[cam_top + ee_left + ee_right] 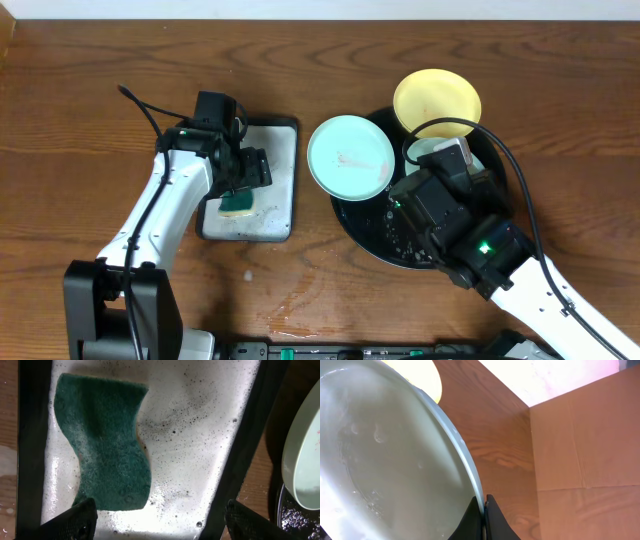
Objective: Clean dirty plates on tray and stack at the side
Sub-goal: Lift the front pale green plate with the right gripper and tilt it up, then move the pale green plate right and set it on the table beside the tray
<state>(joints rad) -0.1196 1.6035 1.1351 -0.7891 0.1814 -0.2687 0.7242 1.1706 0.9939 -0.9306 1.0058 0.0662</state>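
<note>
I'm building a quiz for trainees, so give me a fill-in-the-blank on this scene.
The sponge in the soapy metal tray is ____.
The left claw above it stands ____.
The right claw pinches the ____ of a mint plate.
Missing: green; open; rim.

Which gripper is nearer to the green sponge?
Left. The left gripper hangs open just over the sponge; the right gripper is far off, pinching a plate over the black tray.
</note>
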